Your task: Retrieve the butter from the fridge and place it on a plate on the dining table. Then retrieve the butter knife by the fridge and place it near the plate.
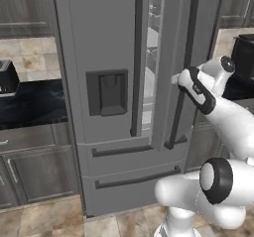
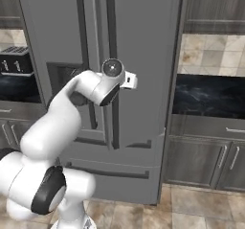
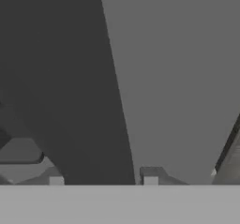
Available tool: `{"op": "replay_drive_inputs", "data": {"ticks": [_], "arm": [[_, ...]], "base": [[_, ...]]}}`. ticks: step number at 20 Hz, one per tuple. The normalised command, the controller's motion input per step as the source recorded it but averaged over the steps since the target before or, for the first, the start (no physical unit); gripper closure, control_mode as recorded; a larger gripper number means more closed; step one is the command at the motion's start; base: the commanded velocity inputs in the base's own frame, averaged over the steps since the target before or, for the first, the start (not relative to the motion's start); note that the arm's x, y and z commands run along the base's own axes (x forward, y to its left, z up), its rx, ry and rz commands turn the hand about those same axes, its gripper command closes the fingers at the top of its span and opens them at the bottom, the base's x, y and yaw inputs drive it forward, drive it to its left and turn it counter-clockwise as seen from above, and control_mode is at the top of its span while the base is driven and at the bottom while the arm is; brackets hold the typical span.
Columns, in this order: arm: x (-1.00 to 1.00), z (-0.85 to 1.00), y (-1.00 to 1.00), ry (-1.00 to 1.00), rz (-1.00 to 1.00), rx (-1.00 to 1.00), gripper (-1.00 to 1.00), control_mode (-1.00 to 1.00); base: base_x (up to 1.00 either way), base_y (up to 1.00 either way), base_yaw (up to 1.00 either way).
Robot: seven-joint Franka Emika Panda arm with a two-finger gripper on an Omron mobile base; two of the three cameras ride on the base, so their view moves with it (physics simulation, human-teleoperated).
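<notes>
fridge (image 1: 114,57): tall grey, French doors; right door ajar, a narrow gap between the doors shows pale shelves inside
handle (image 1: 184,67): long dark vertical bar on the right door; hand right at it
gripper (image 3: 103,175): pressed up to the door; two tips either side of the dark handle in the hand view; gripping or loose, cannot tell
arm (image 2: 62,113): reaches from the base to the right door at mid height
dispenser (image 1: 106,92): dark recess in the left door
drawers (image 1: 134,174): two, below the doors, closed
butter: not visible, location cannot be told
toaster (image 2: 12,60): dark, on the counter beside the fridge
</notes>
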Motion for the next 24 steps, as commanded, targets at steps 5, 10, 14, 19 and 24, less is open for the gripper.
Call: {"op": "replay_drive_inputs", "data": {"ticks": [5, 10, 14, 19, 24], "arm": [[-1.0, 0.23, -1.0, 0.13, 0.03, 0.22, 1.0, -1.0], [-1.0, 0.05, -1.0, 0.02, 0.08, 0.23, 1.0, -1.0], [-0.88, 0.03, -0.52, -0.01, 0.02, 0.11, 1.0, -1.0], [-0.66, 0.0, 0.04, -0.01, 0.0, -0.03, -1.0, -1.0], [-0.77, 0.05, 0.63, 0.0, 0.0, -0.23, -1.0, -1.0]], "base": [[0.0, 0.0, 0.0], [0.0, 0.0, 0.0], [0.0, 0.0, 0.0], [0.0, 0.0, 0.0], [0.0, 0.0, 0.0]]}}
